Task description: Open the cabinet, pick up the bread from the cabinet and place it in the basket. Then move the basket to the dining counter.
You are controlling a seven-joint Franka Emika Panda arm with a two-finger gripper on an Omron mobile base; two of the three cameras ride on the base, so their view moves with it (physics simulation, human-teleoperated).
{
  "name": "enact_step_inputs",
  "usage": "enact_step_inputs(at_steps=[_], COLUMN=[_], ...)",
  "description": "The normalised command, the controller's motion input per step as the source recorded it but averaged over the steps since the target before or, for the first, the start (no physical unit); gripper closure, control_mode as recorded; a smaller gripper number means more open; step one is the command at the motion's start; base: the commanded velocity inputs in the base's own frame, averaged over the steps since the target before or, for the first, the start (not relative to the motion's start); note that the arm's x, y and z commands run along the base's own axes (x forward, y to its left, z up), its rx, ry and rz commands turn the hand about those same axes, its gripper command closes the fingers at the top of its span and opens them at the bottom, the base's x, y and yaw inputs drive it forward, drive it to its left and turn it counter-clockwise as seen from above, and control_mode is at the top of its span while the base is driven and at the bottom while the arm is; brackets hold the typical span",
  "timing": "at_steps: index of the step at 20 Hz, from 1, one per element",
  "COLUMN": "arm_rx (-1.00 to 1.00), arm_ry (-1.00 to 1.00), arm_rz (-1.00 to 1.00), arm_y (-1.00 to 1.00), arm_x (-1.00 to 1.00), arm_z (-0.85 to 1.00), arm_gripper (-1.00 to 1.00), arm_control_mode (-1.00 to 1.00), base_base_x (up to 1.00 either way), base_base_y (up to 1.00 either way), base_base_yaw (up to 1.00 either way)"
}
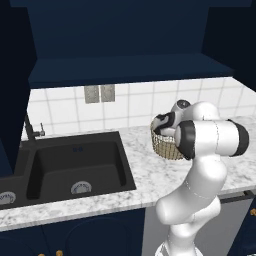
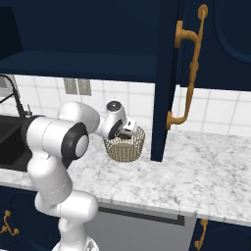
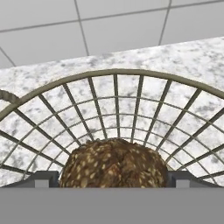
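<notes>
The tan wire basket (image 1: 165, 148) (image 2: 125, 148) stands on the speckled marble counter (image 2: 196, 166) under the navy cabinet (image 2: 98, 34). One cabinet door (image 2: 165, 73) is swung open, edge-on, just right of the basket. My gripper (image 2: 128, 130) (image 1: 163, 125) reaches down into the basket from its left side. In the hand view the brown seeded bread (image 3: 113, 164) lies low inside the basket, whose rim (image 3: 113, 71) arcs behind it. The gripper (image 3: 113, 178) stands open, one fingertip on each side of the loaf. The dining counter is out of view.
A black sink (image 1: 75, 165) with a dark faucet (image 1: 29, 127) lies left of the basket. White tiled wall with two outlets (image 1: 100, 93) runs behind. The open door's brass handle (image 2: 190, 73) hangs right of the basket, with bare marble beyond it.
</notes>
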Motion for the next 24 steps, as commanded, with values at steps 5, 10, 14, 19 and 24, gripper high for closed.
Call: enact_step_inputs(at_steps=[5, 10, 14, 19, 24], arm_rx=[0.0, 0.0, 0.0, 0.0, 0.0], arm_ry=[0.03, 0.01, 0.0, 0.0, 0.0], arm_rz=[0.0, 0.0, 0.0, 0.0, 0.0], arm_y=[-0.11, -0.11, 0.0, 0.0, -0.02], arm_x=[0.18, 0.11, 0.1, 0.28, 0.23], arm_z=[-0.2, -0.17, -0.07, -0.04, -0.03], arm_gripper=[1.0, 1.0, 1.0, 1.0, 1.0], arm_control_mode=[-1.0, -1.0, -1.0, -1.0, -1.0], base_base_x=[0.0, 0.0, 0.0, 0.0, 0.0], base_base_y=[0.0, 0.0, 0.0, 0.0, 0.0], base_base_yaw=[0.0, 0.0, 0.0, 0.0, 0.0])
